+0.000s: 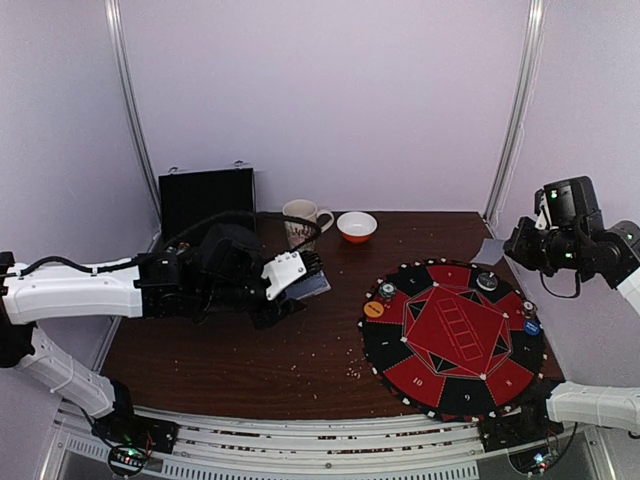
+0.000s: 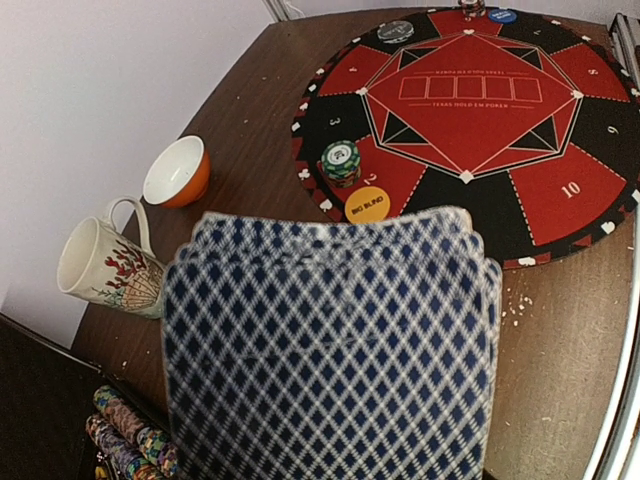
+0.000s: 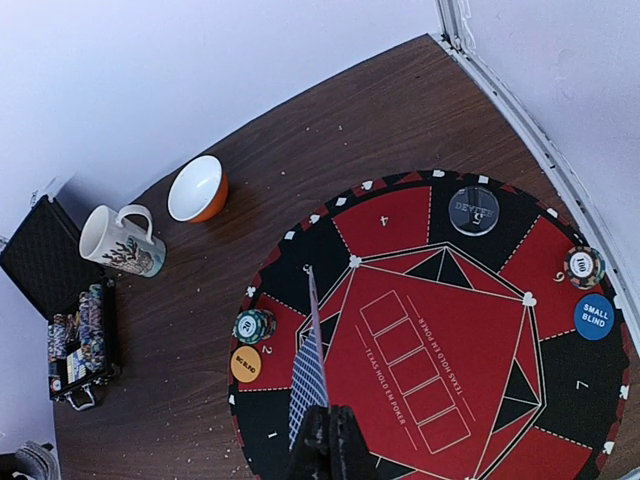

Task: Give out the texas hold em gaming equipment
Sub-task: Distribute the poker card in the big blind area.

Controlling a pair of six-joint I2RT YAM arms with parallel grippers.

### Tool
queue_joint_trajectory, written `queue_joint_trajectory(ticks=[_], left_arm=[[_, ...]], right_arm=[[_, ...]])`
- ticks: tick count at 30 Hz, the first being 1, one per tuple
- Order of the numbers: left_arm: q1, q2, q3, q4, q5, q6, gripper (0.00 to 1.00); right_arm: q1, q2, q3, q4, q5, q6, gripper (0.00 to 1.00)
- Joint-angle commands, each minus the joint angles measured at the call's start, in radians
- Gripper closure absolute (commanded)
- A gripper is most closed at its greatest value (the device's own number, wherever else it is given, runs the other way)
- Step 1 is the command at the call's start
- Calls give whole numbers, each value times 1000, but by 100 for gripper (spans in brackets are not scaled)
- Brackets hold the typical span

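My left gripper (image 1: 292, 283) is shut on a fanned deck of playing cards (image 2: 330, 350) with blue-and-white diamond backs, held above the bare table left of the round red-and-black poker mat (image 1: 455, 340); the cards hide its fingers in the left wrist view. My right gripper (image 3: 330, 435) is shut on a single card (image 3: 310, 370), seen edge-on, high above the mat's right part. On the mat lie an orange big-blind disc (image 3: 246, 363), a green-white chip stack (image 3: 253, 325), a black dealer disc (image 3: 474, 210), a blue small-blind disc (image 3: 594, 316) and another chip stack (image 3: 584, 266).
A patterned mug (image 1: 300, 222) and an orange-and-white bowl (image 1: 357, 227) stand at the table's far edge. An open black case (image 3: 60, 300) with several rows of chips (image 2: 125, 435) sits at the back left. Crumbs dot the wood.
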Motion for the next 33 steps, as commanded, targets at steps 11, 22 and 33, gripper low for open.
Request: queue_joint_trajectory(ticks=[11,22,33], left_arm=[[35,-74,-38,100,28,8,50],[38,-77,-41,99,29,9,50],[39,-84,-46,100,27,12,50]], right_arm=[[-23,23,24,-94,26,-33,100],[-47,45,-3,-146,27,-34,100],[-117,103,-24,-285,49,-39,100]])
